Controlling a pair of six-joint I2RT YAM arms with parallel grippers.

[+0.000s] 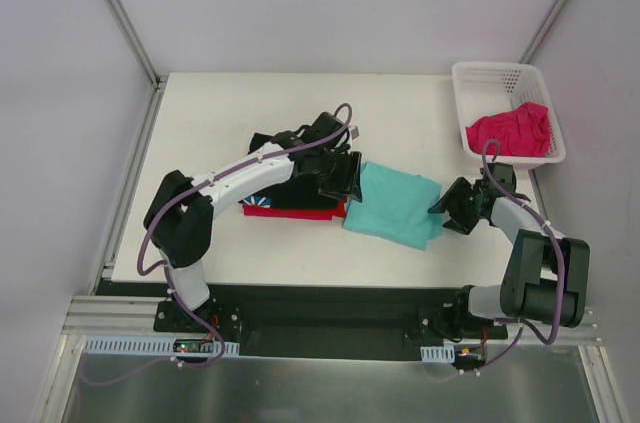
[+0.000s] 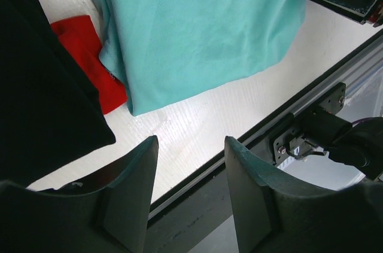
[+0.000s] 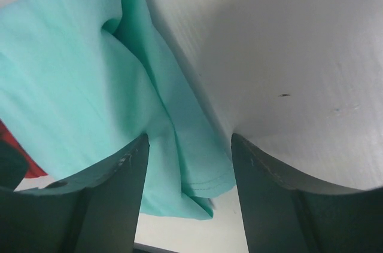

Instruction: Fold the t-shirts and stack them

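Right pincer [image 3: 188, 148] gapes; basket [image 1: 494, 91] holds magenta t-shirt [image 1: 512, 130].

You have a white lattice basket [image 1: 487, 91] sitting at the far right corner of the white bench [image 1: 230, 113]. Along the bench's near edge you can see an aluminium rail [image 1: 330, 343].

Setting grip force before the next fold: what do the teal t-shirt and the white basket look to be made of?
Teal t-shirt: soft knit cloth, probably cotton or a blend, with a matte finish. It shows a fine woven texture, a stitched hem and limp folds.
Basket: looks like rigid white moulded plastic, going by its regular lattice walls and crisp rim. It is too small in view to judge its sheen.
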